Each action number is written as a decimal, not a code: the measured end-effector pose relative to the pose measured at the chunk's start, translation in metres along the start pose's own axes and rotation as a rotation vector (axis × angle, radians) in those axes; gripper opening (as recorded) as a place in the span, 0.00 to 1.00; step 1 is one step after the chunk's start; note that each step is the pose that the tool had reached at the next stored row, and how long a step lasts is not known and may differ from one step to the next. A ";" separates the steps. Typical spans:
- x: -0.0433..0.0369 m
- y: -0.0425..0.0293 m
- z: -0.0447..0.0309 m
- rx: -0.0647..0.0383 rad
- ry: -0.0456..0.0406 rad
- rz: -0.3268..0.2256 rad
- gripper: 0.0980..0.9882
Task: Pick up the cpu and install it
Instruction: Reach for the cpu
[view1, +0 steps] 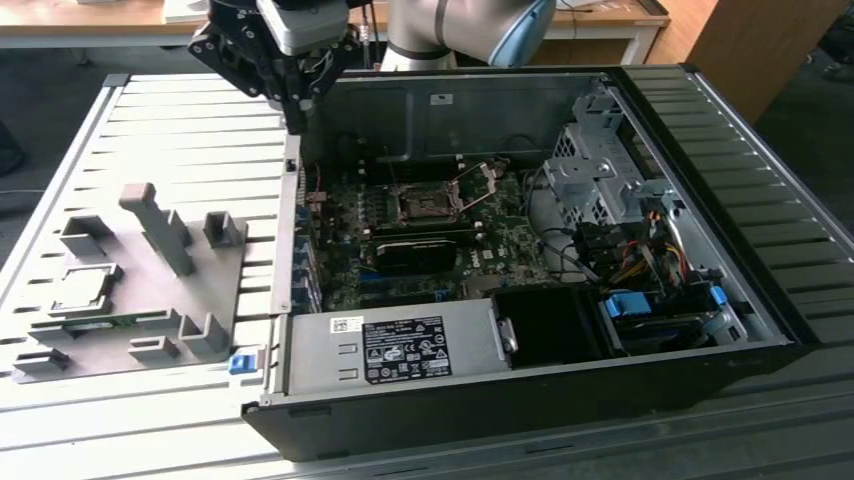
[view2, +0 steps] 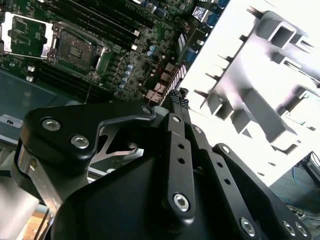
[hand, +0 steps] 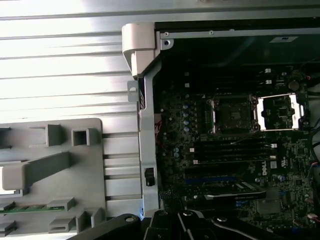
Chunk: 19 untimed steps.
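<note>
- Exterior view: gripper (view1: 296, 100), jaws closed together, hangs over the computer case (view1: 441, 110) wall at eleven o'clock. The cpu (view1: 83, 290) lies in the holder plate (view1: 147, 300) at nine o'clock.
- Second wrist view: fingertips (view2: 175, 97) touch each other above the motherboard (view2: 140, 55).
- First wrist view: case holds the motherboard, socket (hand: 232, 114) open.

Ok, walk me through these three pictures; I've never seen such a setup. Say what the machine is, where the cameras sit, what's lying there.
It is one robot arm with a two-fingered gripper at its end. The exterior view looks on from off the arm; both wrist views come from cameras riding on the arm. On the ribbed table lies an open computer case, its motherboard and open socket showing. On the exterior view's left sits a grey holder plate; the cpu, a small silvery square, rests on it. The gripper hangs above the case's edge, closed and holding nothing.
</note>
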<state>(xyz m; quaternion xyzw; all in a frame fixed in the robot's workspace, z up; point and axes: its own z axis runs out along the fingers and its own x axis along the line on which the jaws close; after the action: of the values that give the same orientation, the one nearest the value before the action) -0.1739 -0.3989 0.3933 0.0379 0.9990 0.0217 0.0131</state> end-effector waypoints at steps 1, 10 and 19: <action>0.0004 0.0000 0.0000 0.000 0.0000 0.000 0.01; 0.0038 -0.0003 0.0000 0.000 -0.0001 0.000 0.01; 0.0074 -0.0006 -0.0001 0.000 0.0000 0.000 0.01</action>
<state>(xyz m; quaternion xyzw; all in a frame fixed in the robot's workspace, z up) -0.1814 -0.3989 0.3932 0.0379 0.9990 0.0217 0.0130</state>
